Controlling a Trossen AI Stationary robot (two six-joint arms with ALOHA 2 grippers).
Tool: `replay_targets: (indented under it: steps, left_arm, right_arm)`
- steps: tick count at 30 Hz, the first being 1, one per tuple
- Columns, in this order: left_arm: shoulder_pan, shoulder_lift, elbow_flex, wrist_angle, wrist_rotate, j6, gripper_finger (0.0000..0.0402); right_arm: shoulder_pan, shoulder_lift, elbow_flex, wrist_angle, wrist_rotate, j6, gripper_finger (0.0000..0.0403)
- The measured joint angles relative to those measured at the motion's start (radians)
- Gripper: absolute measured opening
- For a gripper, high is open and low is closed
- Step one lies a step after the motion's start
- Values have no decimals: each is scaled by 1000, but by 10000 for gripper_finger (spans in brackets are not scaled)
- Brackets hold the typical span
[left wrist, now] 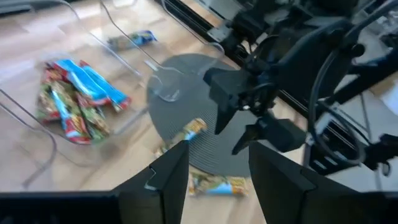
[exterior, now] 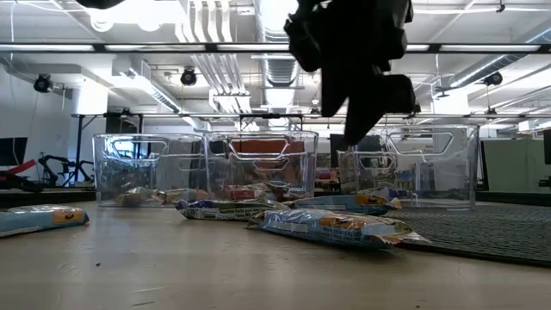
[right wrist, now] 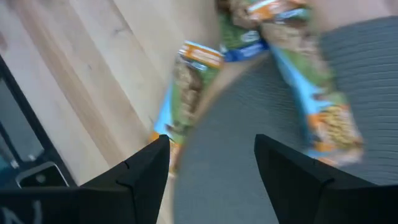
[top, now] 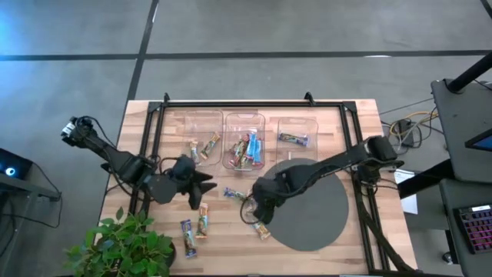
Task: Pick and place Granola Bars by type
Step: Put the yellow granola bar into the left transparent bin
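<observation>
Several granola bars lie flat on the wooden table: one (top: pixel 234 194) between the grippers, two (top: pixel 204 219) (top: pixel 186 228) near the front and one (top: pixel 261 228) at the edge of the grey round mat (top: pixel 315 215). My left gripper (top: pixel 204 181) (left wrist: pixel 217 180) is open and empty, above the table left of centre. My right gripper (top: pixel 257 208) (right wrist: pixel 211 155) is open and empty, held above the mat's left edge, with bars (right wrist: pixel 186 87) (right wrist: pixel 311 106) below and ahead of it. It also shows in the left wrist view (left wrist: pixel 249 124) and hangs dark in the low view (exterior: pixel 353 69).
Three clear bins stand in a row at the far side: the left one (top: pixel 197 127) holds two bars, the middle one (top: pixel 244 123) several, the right one (top: pixel 298 127) one bar. A potted plant (top: pixel 123 246) stands at the front left corner. A black frame rail (top: pixel 254 102) borders the table.
</observation>
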Motion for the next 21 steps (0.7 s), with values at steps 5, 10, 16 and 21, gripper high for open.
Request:
replay_targets:
  steps: [5,10,16,21]
  left_arm:
    - [-32,0,0,3,0,-18,149]
    - [-40,0,0,21,0,-32,149]
    - [-57,0,0,26,0,-39,149]
    - [-73,0,0,26,0,-39,149]
  right_arm:
    - [47,93,64,51,61,79,224]
    - [73,191,163,-28,157,108,224]
    - [92,275,233,-40,155,120,224]
    - [98,325,259,-33,158,131,224]
